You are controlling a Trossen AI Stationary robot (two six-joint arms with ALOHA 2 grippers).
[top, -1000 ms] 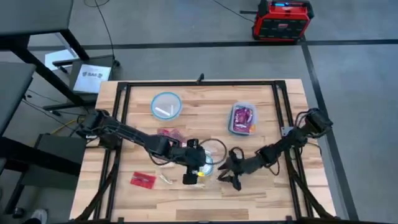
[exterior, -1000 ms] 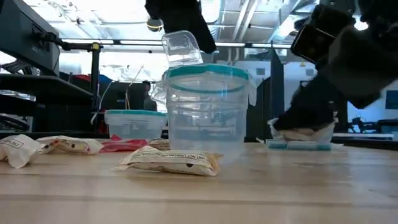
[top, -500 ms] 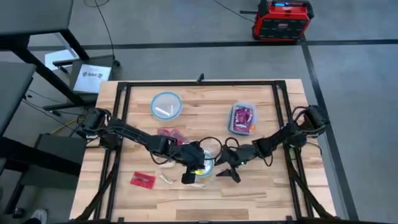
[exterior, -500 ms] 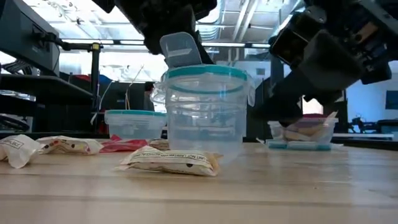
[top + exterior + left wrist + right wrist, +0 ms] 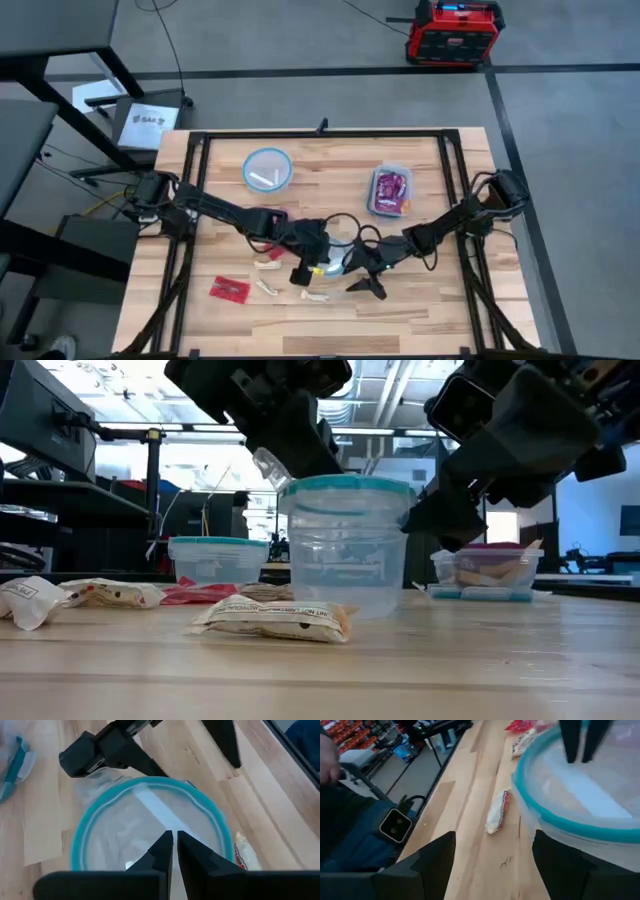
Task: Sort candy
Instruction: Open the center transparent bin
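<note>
1. high view: the left arm reaches from the table's left edge toward the centre, and the left gripper (image 5: 305, 268) is over the clear round tub (image 5: 338, 256). the right arm stretches in low from the right edge, and the right gripper (image 5: 366, 275) is at the same tub's right side. three containers are counted: this tub, a round container with a white strip on its closed lid, and a rectangular box (image 5: 390, 190) holding purple candy. loose candy: one red packet (image 5: 229, 289) and three cream sticks (image 5: 268, 264) near the front left.

2. low view: both arms come down onto the teal-rimmed tub. a cream stick (image 5: 273, 620) lies in front of it, a little way off from its base.

3. left wrist view: the left fingers (image 5: 161, 851) are nearly together, only a thin gap between them, above the tub's closed lid; nothing is seen held.

4. right wrist view: the right fingers (image 5: 440, 855) stand wide apart, one beside the tub's rim; a cream stick (image 5: 498, 811) lies on the wood between them.
</note>
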